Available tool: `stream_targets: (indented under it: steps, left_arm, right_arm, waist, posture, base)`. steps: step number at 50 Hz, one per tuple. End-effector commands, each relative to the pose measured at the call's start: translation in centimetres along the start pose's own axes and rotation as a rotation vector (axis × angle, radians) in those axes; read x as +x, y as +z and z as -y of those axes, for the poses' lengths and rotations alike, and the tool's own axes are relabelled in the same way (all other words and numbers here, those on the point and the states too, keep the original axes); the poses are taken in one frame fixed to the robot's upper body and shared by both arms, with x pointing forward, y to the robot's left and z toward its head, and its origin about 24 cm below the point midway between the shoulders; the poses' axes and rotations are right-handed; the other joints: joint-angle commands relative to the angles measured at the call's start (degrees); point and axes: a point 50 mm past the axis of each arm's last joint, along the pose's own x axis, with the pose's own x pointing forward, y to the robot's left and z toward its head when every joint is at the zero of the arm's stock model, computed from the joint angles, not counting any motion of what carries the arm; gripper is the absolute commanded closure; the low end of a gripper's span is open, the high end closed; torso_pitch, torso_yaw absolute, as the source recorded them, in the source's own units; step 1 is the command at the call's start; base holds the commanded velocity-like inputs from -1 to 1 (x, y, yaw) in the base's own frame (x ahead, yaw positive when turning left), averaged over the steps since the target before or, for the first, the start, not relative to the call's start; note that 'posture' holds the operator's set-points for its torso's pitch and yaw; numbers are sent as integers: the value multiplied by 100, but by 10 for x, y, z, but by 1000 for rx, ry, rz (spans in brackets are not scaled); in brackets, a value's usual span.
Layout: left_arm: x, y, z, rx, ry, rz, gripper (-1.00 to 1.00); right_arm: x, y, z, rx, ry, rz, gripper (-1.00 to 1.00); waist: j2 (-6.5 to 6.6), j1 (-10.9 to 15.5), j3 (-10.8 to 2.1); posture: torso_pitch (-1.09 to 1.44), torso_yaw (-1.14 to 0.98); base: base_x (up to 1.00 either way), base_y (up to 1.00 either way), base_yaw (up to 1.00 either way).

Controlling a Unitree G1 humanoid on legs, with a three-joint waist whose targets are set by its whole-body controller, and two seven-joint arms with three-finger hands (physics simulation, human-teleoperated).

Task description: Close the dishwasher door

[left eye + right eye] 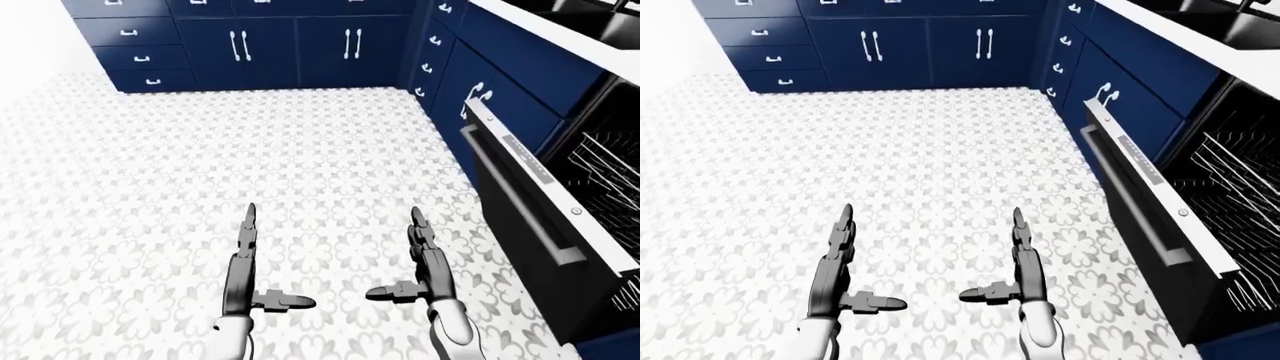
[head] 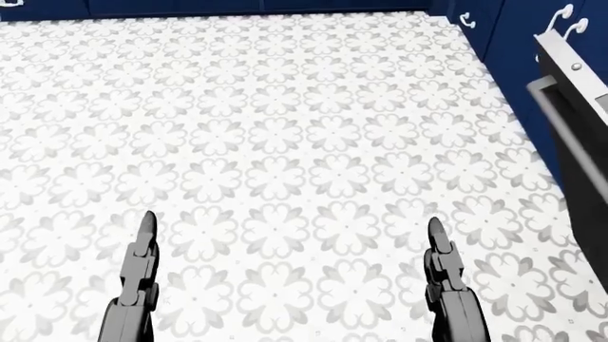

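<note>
The dishwasher door (image 1: 522, 204) hangs partly open along the right edge of the left-eye view, tilted outward, with a long bar handle (image 1: 505, 187) on its dark face. Behind it the wire rack (image 1: 1230, 180) shows inside the tub. In the head view only the door's corner (image 2: 581, 107) shows at the right edge. My left hand (image 1: 262, 268) and right hand (image 1: 402, 259) are both open, fingers stretched straight over the patterned floor and thumbs pointing inward. Neither hand touches the door; the right one is a short way to its left.
Dark blue cabinets (image 1: 270, 45) with white handles line the top of the eye views, and more drawers (image 1: 440, 60) run down the right side under a white countertop (image 1: 560, 37). Grey-and-white flowered tile floor (image 2: 285, 142) fills the rest.
</note>
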Motion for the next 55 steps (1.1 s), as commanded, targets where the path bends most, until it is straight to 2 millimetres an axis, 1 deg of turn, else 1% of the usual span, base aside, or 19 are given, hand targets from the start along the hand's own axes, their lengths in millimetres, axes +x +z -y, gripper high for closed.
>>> stream_targets:
  steps: [1, 8, 11, 13, 14, 22, 28, 31, 32, 34, 39, 42, 43, 44, 45, 47, 52, 54, 55]
  left_arm:
    - [4, 16, -5, -1, 25, 89, -100]
    - [4, 16, -5, -2, 25, 90, -100]
    - [4, 16, -4, -1, 24, 89, -100]
    - [4, 16, -4, -1, 25, 89, -100]
    - [4, 15, -4, -1, 25, 88, -100]
    - [11, 17, -7, 6, 40, 83, -100]
    - [18, 48, -10, 12, 38, 128, -100]
    - [24, 62, -13, 15, 41, 147, -100]
    - [25, 66, -14, 16, 42, 150, -100]
    - [28, 76, -15, 11, 38, 157, -100]
    - [31, 96, -17, 14, 39, 177, -100]
    - [32, 107, -19, 16, 42, 194, -100]
    - [32, 110, -19, 16, 43, 199, -100]
    - [32, 111, -18, 17, 42, 202, -100]
    - [31, 112, -18, 17, 41, 204, -100]
    - [31, 113, -17, 17, 40, 207, -100]
    - [30, 117, -18, 17, 41, 215, -100]
    - [30, 117, -18, 17, 41, 216, -100]
    - [30, 118, -18, 17, 41, 216, -100]
  right_arm:
    - [5, 22, -3, -1, 14, 113, -100]
    - [4, 22, -3, -3, 10, 113, -100]
    - [4, 23, -3, -4, 11, 113, -100]
    - [4, 23, -3, -5, 11, 115, -100]
    - [4, 24, -3, -5, 12, 115, -100]
    - [8, 25, 0, 21, 9, 125, -100]
    - [16, 60, 6, -25, 10, 158, -100]
    - [26, 76, 7, -51, 18, 171, -100]
    - [28, 82, 7, -59, 19, 176, -100]
    - [31, 96, 9, -74, 15, 194, -100]
    - [29, 121, 15, -87, 1, 233, -100]
    - [29, 133, 19, -96, -8, 248, -100]
    - [29, 136, 19, -96, -6, 255, -100]
    - [28, 151, 20, -99, -5, 257, -100]
    - [30, 140, 19, -99, -4, 257, -100]
    - [31, 141, 18, -104, -1, 260, -100]
    - [31, 145, 18, -115, 1, 269, -100]
    - [32, 145, 18, -119, 1, 269, -100]
    - [32, 145, 18, -120, 1, 270, -100]
  waist:
    - [43, 18, -54]
    - [46, 68, -167]
    - [-182, 73, -104]
    - [-638, 25, -221]
    - [-434, -40, -179]
    - [-204, -27, -83]
    - [64, -3, -72]
    - [267, -36, -177]
    - [100, 35, -148]
    - [195, 14, -159]
    - [6, 37, -194]
    - [-306, 53, -194]
    - [-520, 43, -253]
    - [-567, 62, -311]
    - [-418, -13, -220]
    - [-331, -15, -125]
    - [248, 25, -73]
    - [142, 88, -103]
    - [206, 53, -104]
  posture:
    - [0, 0]
    - [0, 0]
    - [0, 0]
    - [0, 0]
    - [0, 0]
    - [0, 0]
    - [0, 0]
    - [0, 0]
    - [0, 0]
    - [0, 0]
    - [0, 0]
    - [0, 0]
    - [0, 0]
    - [0, 0]
    - [0, 0]
    - [0, 0]
    - [0, 0]
    - [0, 0]
    - [0, 0]
  base:
    - [0, -34, 0]
    - [0, -41, 0]
    - [0, -42, 0]
    - [0, -42, 0]
    - [0, -42, 0]
    - [0, -29, 0]
    - [0, -24, 0]
    - [0, -22, 0]
    - [0, -22, 0]
    - [0, -21, 0]
    - [0, -21, 0]
    - [0, -21, 0]
    - [0, -24, 0]
    - [0, -27, 0]
    - [0, -29, 0]
    - [0, -38, 0]
    - [0, -38, 0]
    - [0, -38, 0]
    - [0, -38, 0]
